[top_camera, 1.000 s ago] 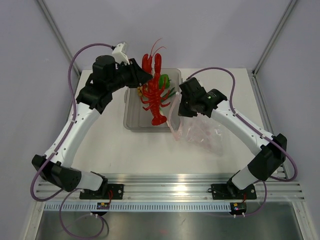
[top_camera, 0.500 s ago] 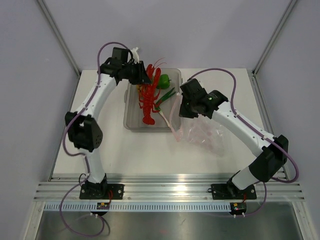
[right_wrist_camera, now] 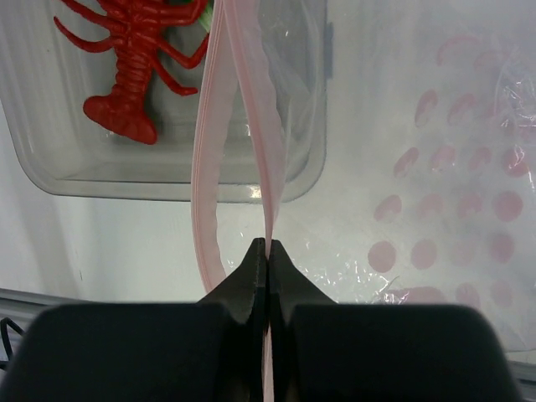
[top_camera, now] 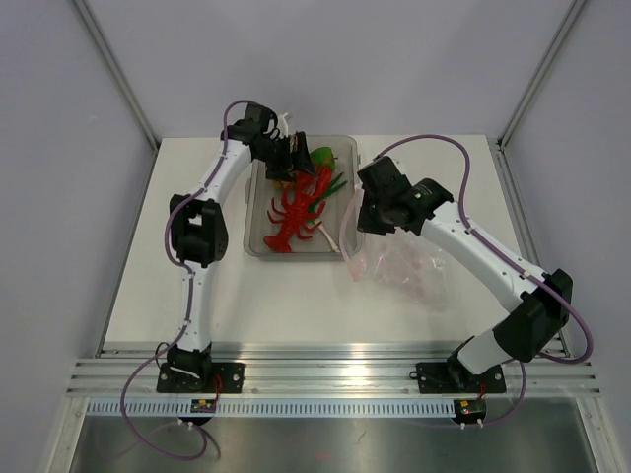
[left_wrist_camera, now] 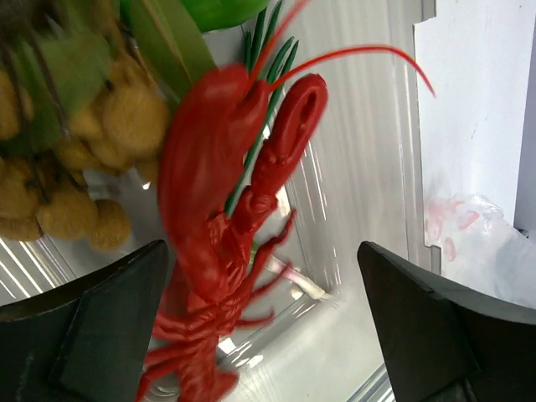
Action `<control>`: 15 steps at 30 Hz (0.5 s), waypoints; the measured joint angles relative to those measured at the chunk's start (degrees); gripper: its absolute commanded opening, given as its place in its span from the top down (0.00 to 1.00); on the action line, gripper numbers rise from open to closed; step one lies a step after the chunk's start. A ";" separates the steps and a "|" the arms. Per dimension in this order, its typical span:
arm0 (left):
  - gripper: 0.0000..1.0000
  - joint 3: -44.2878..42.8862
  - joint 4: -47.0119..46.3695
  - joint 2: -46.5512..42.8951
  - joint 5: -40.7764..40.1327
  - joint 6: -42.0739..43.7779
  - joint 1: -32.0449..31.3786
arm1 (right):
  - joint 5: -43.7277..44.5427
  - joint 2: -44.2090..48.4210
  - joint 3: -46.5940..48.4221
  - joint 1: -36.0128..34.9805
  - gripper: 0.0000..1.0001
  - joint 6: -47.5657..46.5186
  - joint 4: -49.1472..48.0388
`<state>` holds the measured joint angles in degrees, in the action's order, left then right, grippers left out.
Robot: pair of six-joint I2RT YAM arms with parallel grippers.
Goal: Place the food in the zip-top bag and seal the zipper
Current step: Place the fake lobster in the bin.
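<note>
The red lobster (top_camera: 294, 210) lies in the clear grey tray (top_camera: 254, 241), free of my left gripper (top_camera: 296, 163). That gripper hovers open over the tray's back end. In the left wrist view the lobster (left_wrist_camera: 213, 218) shows blurred between the wide-apart fingers (left_wrist_camera: 92, 322), close to the left one. Beside it are the yellow-tan balls (left_wrist_camera: 109, 117), the green stalks (left_wrist_camera: 266, 54) and the green pepper (top_camera: 321, 158). My right gripper (right_wrist_camera: 268, 249) is shut on the pink zipper (right_wrist_camera: 270, 142), holding the mouth of the zip-top bag (top_camera: 406, 264) open right of the tray.
The tray's rim (right_wrist_camera: 176, 182) lies just past the bag's mouth. The bag's body with pink dots (right_wrist_camera: 452, 159) spreads over the white table (top_camera: 197, 296) to the right. Metal frame posts (top_camera: 113, 69) rise at the table's back corners.
My left gripper opened and let go of the lobster, which dropped from hanging upright to lying in the tray. The left arm lowered over the tray's back. The right gripper kept its hold.
</note>
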<state>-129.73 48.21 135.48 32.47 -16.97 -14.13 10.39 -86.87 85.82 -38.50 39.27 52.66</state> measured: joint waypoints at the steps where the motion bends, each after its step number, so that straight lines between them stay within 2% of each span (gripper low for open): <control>1: 0.01 0.02 -0.04 -0.17 0.02 0.02 0.00 | 0.02 -0.02 0.00 0.00 1.00 0.00 0.04; 3: 0.02 2.27 -0.74 -1.66 -0.44 0.26 -0.07 | 0.04 -0.02 0.00 0.00 1.00 0.00 0.11; 6: 0.12 8.85 -0.52 -7.06 -2.93 0.83 -0.42 | 0.02 -0.04 0.00 0.00 0.99 -0.02 0.13; 7: 0.19 12.22 -0.81 -9.97 -4.17 1.09 -0.55 | 0.02 -0.07 0.00 0.00 0.99 -0.02 0.09; 11: 0.25 24.70 -1.53 -22.99 -9.75 2.10 -1.31 | -0.07 -0.33 -0.02 0.00 1.00 -0.07 -0.13; 13: 0.31 29.09 -2.08 -28.17 -12.24 1.90 -1.95 | -0.46 -0.66 -0.02 0.00 1.00 -0.24 -0.44; 14: 0.39 31.04 -2.62 -30.12 -13.64 1.53 -2.27 | -0.61 -0.92 -0.02 0.00 1.00 -0.31 -0.59; 15: 0.41 32.79 -2.89 -31.74 -15.04 0.87 -2.54 | -0.83 -1.22 -0.02 0.00 1.00 -0.42 -0.63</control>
<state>-96.95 45.32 103.74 17.43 -16.10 -16.67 9.56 -88.09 85.80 -38.50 38.85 52.03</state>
